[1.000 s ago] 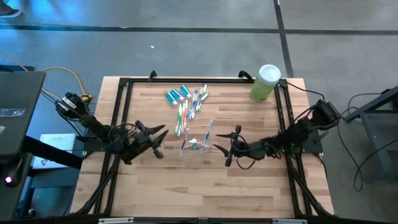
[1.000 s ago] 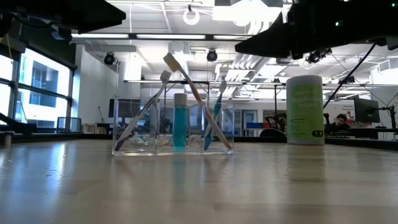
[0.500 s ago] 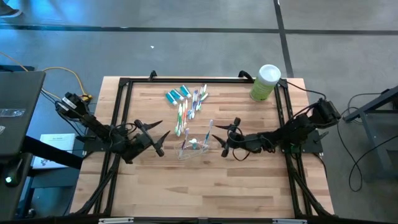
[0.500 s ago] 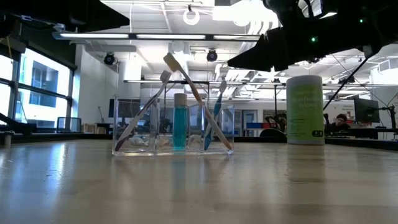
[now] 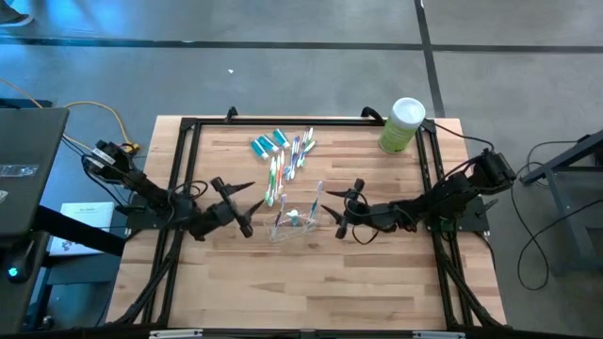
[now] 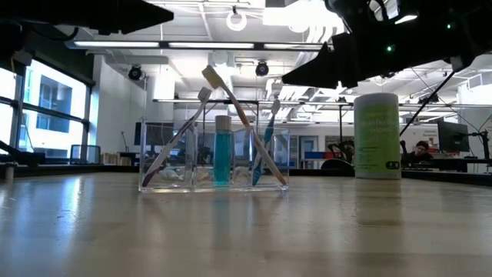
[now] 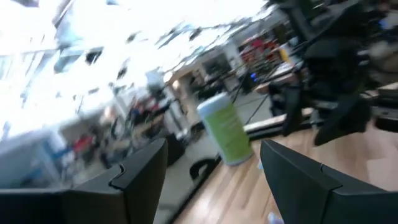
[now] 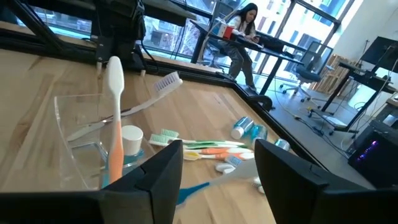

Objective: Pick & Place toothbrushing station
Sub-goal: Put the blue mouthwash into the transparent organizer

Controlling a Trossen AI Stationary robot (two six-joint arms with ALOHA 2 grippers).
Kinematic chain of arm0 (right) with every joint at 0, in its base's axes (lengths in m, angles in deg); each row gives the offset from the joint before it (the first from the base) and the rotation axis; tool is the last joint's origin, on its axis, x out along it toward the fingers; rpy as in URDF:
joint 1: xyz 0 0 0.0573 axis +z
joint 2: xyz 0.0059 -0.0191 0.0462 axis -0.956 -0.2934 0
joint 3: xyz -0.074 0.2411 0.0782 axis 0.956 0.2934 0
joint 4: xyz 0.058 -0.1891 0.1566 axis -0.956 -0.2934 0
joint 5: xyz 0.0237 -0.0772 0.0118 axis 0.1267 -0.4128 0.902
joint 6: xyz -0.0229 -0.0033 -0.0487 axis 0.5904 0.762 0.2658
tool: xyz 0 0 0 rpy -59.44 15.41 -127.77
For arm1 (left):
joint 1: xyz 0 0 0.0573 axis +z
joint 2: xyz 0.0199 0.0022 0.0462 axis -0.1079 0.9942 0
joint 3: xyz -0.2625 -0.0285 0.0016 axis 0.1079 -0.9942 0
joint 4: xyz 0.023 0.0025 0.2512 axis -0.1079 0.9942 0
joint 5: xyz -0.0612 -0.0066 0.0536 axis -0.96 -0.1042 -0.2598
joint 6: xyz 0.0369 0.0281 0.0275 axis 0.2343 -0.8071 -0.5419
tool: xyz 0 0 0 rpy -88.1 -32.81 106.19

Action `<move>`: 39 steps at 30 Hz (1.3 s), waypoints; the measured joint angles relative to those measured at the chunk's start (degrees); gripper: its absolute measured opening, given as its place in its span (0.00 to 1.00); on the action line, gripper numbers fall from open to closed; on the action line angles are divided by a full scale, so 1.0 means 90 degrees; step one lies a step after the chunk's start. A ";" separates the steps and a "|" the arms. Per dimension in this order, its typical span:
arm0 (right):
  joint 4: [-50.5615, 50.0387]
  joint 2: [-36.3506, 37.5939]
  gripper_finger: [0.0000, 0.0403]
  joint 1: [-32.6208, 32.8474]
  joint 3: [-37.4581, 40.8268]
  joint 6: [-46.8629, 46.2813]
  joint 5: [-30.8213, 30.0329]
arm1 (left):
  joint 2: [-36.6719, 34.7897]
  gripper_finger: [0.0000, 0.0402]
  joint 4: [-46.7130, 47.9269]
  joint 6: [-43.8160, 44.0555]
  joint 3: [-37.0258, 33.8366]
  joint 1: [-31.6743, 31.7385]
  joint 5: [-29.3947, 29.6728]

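Overhead and table-level views of a partly filled toothbrushing station. A clear plastic cup (image 5: pixel 298 219) with internal compartments stands just below the centre of the high view; it already holds several toothbrushes that lean crosswise against its walls, evidently because their handles are longer than the cup is deep, and one teal-and-white toothpaste tube (image 6: pixel 222 150) standing upright in a middle compartment. The remaining loose toothbrushes (image 5: pixel 286 162) and toothpaste tubes (image 5: pixel 267 143) lie clustered in the upper centre of the table (image 5: pixel 311 292), a supply pile presumably awaiting transfer. The left gripper (image 5: pixel 243 200) hovers to the left of the cup, fingers spread and empty, its tips nearer the lower end of the pile than the cup. The right gripper (image 5: pixel 344 211) hovers just right of the cup, likewise spread and holding nothing; in the right wrist view the cup fills the left of the frame and the pile lies beyond it, centre right. A light-green canister (image 5: pixel 402 124) stands apart at the upper right
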 joint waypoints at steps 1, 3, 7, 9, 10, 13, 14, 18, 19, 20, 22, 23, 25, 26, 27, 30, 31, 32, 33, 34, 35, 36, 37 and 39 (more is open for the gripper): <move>0.0000 0.0000 0.48 -0.0019 0.0000 0.0004 0.0003 | 0.0000 0.63 0.0035 -0.0215 0.0000 0.0020 -0.0260; 0.0000 0.0000 0.48 -0.0046 0.0000 -0.0018 0.0015 | 0.0000 0.63 0.0060 -0.0704 0.0000 0.0051 -0.0770; -0.0034 0.0000 0.48 -0.0041 0.0000 -0.0043 0.0017 | 0.0000 0.63 0.0047 -0.1471 0.0000 0.0076 -0.1508; -0.0104 0.0000 0.48 -0.0024 0.0000 -0.0067 0.0017 | 0.0000 0.63 -0.0052 -0.2292 0.0000 0.0074 -0.1467; -0.0128 0.0000 0.48 -0.0005 0.0000 -0.0066 0.0018 | 0.0000 0.63 -0.0078 -0.2605 0.0000 0.0037 -0.1256; -0.0129 0.0000 0.48 0.0024 0.0000 -0.0064 0.0017 | 0.0007 0.63 -0.0062 -0.2764 0.0000 -0.0181 -0.0421; -0.0131 0.0000 0.48 0.0026 0.0000 -0.0064 0.0022 | 0.0007 0.63 -0.0062 -0.2654 0.0000 -0.0252 -0.0334; -0.0130 0.0000 0.48 0.0027 0.0000 -0.0064 0.0019 | -0.0049 0.63 -0.0250 -0.2300 0.0002 -0.0488 -0.0506; -0.0131 0.0000 0.48 0.0027 0.0000 -0.0064 0.0019 | -0.0051 0.63 -0.0246 -0.2325 0.0002 -0.0530 -0.0408; -0.0128 0.0000 0.48 0.0027 0.0000 -0.0064 0.0019 | -0.0045 0.63 -0.0215 -0.2382 0.0002 -0.0567 -0.0233; -0.0124 0.0000 0.48 0.0027 0.0000 -0.0064 0.0019 | -0.0041 0.63 -0.0207 -0.2432 0.0002 -0.0614 0.0106; -0.0124 0.0000 0.48 0.0027 0.0000 -0.0064 0.0019 | -0.0044 0.63 -0.0220 -0.2430 0.0002 -0.0611 0.0187; -0.0099 0.0000 0.48 0.0027 0.0000 -0.0064 0.0021 | -0.0044 0.63 -0.0201 -0.2425 0.0006 -0.0589 0.0242; -0.0090 0.0000 0.48 0.0027 0.0000 -0.0068 0.0019 | -0.0044 0.63 -0.0182 -0.2421 0.0029 -0.0580 0.0247; -0.0092 0.0000 0.48 0.0027 0.0000 -0.0070 0.0019 | -0.0044 0.63 -0.0115 -0.2409 0.0081 -0.0577 0.0249; -0.0092 0.0000 0.48 0.0027 0.0000 -0.0095 0.0019 | -0.0044 0.63 0.0482 -0.2230 0.0368 -0.0531 0.0204; -0.0094 0.0000 0.48 0.0027 0.0000 -0.0138 0.0019 | -0.0044 0.63 0.0805 -0.2170 0.0531 -0.0500 0.0182; -0.0095 0.0000 0.48 0.0027 0.0000 -0.0185 0.0021 | -0.0044 0.63 0.1189 -0.2111 0.0724 -0.0472 0.0169; -0.0095 0.0000 0.48 0.0027 0.0000 -0.0201 0.0019 | -0.0044 0.63 0.1618 -0.2062 0.0937 -0.0438 0.0177; -0.0095 0.0000 0.48 0.0027 0.0000 -0.0205 0.0019 | -0.0044 0.63 0.2086 -0.2014 0.1177 -0.0400 0.0193; -0.0096 0.0000 0.48 0.0027 0.0000 -0.0208 0.0019 | -0.0044 0.63 0.2588 -0.1947 0.1423 -0.0363 0.0193; -0.0117 0.0000 0.48 0.0027 0.0000 -0.0214 0.0019 | -0.0044 0.63 0.3094 -0.1877 0.1675 -0.0339 0.0198; -0.0147 0.0000 0.48 0.0027 0.0000 -0.0234 0.0019 | -0.0044 0.63 0.3653 -0.1793 0.1940 -0.0316 0.0208; -0.0212 0.0000 0.48 0.0042 0.0000 -0.0246 0.0020 | -0.0041 0.63 0.4780 -0.1593 0.2471 -0.0268 0.0316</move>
